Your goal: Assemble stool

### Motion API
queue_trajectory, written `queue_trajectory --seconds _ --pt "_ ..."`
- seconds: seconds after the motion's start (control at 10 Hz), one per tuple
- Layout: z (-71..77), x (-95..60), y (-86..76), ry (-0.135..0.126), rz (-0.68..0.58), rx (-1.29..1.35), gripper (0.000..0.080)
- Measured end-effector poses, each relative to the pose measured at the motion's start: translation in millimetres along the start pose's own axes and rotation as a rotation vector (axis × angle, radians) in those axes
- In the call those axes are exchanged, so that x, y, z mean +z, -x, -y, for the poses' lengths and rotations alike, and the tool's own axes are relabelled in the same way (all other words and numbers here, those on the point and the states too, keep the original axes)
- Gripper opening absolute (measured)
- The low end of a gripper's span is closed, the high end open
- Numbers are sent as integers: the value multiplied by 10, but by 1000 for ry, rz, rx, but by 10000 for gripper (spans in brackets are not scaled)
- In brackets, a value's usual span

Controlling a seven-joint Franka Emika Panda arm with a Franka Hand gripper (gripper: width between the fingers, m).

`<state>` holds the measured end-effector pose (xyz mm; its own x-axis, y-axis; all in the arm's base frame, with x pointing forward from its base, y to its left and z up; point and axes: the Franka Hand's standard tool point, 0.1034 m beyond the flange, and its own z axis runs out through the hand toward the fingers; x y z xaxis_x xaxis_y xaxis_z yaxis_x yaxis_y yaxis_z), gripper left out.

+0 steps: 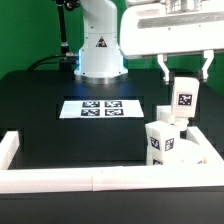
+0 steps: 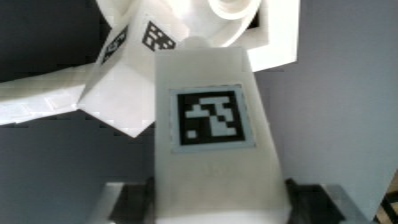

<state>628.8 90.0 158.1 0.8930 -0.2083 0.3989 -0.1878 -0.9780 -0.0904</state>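
Observation:
My gripper [image 1: 184,80] hangs at the exterior view's right, shut on a white stool leg [image 1: 184,98] with a square tag. It holds the leg upright just above the rest of the stool. In the wrist view the held leg [image 2: 214,110] fills the middle, with a dark finger [image 2: 128,200] pressed against each side of it. Below the held leg stands one more tagged leg. The round seat [image 2: 231,15] shows beyond the held leg in the wrist view, next to the other tagged leg [image 2: 151,40]. How the seat lies is hard to tell.
The marker board [image 1: 103,108] lies flat on the black table in front of the robot base [image 1: 100,55]. White border rails [image 1: 60,180] run along the front edge and the exterior view's left. The stool parts sit in the corner by the right rail [image 1: 205,150].

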Motion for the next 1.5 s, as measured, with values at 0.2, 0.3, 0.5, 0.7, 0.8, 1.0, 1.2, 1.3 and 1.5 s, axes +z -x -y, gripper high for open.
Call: queue_trajectory --seconds 0.2,0.3,0.5,0.7,0.8,1.0,1.2,1.3,1.5 --pt "73 23 50 0 20 7 337" --pt "131 90 52 2 20 -2 337" --pt "155 228 87 12 26 -14 337" --pt "151 317 122 20 34 -20 337" --pt "183 319 142 18 37 -20 337" --pt "229 368 212 18 46 -29 337" --pt "248 423 277 21 57 -36 337" --pt "259 431 289 20 58 -39 337" --pt "257 436 282 19 50 -39 337"
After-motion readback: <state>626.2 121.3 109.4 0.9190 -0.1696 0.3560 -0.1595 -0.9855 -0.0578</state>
